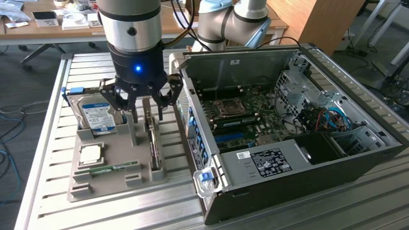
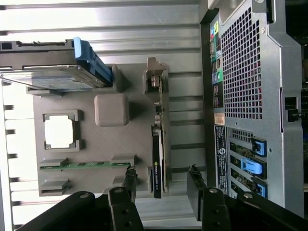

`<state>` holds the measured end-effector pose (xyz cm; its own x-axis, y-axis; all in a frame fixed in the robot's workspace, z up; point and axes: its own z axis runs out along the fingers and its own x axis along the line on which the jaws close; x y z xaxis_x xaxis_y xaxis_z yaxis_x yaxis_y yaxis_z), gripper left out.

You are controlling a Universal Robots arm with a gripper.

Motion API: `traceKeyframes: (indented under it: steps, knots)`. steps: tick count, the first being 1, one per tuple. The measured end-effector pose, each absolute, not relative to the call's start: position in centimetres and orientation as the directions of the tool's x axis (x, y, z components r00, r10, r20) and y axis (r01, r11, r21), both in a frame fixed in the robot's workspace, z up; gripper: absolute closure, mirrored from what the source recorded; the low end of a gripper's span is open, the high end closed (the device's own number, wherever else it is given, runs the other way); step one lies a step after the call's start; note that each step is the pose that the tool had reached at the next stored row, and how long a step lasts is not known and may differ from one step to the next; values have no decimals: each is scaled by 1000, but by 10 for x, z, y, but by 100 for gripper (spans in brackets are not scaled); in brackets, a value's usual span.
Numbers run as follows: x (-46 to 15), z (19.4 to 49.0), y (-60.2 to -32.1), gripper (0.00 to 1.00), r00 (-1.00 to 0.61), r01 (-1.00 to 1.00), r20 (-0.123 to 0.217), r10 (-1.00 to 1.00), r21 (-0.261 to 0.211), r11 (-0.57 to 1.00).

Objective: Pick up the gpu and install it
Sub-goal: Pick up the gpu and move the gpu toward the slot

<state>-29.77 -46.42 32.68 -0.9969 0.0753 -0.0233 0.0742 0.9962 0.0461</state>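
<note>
On the slatted aluminium counter [image 1: 45, 158], at the exterior view's left, a grey moulded tray [image 1: 102, 188] keeps each part in its own slot. A silver hard drive with a blue-white label [image 1: 97, 117] is propped on edge, a square silver processor chip [image 1: 91, 153] lies flat, and a narrow green RAM stick [image 1: 114, 168] sits beside it. Next along, the black gripper [image 1: 143, 111] hangs over the tray. Its fingers [image 2: 129, 177] are apart, one on each side of the gpu [image 2: 158, 144], a thin green card with a black block, and not closed on it. The card stands on edge in its tray slot, probably so its upper edge can be grasped from above. Just beside the tray to the right, the open black computer case [image 1: 236, 62] lies on its side with the green motherboard [image 1: 249, 110] facing up, and the card is not yet installed.
</note>
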Motion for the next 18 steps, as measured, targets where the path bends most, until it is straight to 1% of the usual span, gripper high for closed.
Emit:
traceKeyframes:
  steps: [11, 18]
  knots:
    - [-298, 316, -464, 45, -997, 74, -23, 75, 46, 996]
    - [-298, 314, -464, 45, -997, 74, -23, 75, 46, 996]
